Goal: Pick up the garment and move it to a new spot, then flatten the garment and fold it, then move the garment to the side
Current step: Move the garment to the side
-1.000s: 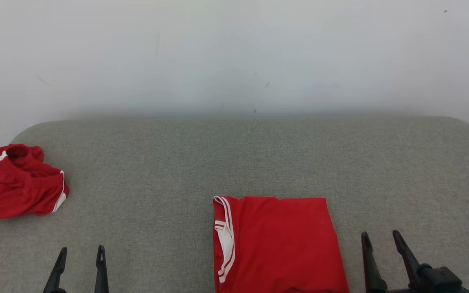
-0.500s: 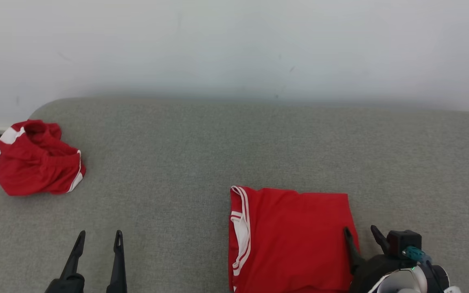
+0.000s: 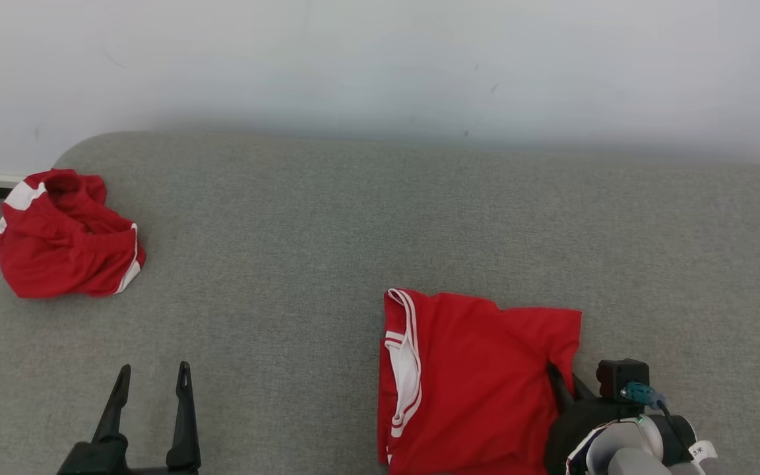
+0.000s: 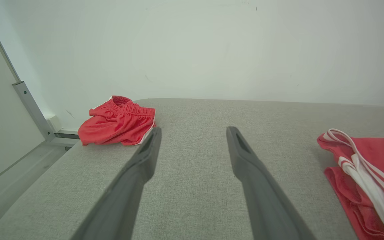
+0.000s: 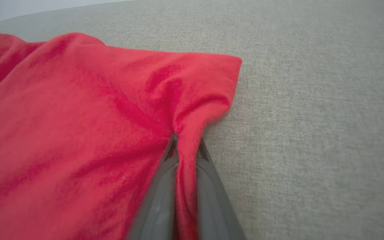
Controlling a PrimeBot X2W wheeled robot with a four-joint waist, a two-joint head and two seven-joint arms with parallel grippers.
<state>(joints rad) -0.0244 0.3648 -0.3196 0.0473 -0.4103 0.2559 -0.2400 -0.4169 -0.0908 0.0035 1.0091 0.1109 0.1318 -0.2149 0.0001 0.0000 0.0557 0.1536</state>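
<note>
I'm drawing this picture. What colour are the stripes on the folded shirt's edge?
White stripes on the red folded shirt, clearest in the left wrist view.

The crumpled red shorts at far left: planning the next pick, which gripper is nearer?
Left. The left gripper hovers open on the same side as the shorts; the right gripper is across, shut on the folded shirt.
</note>
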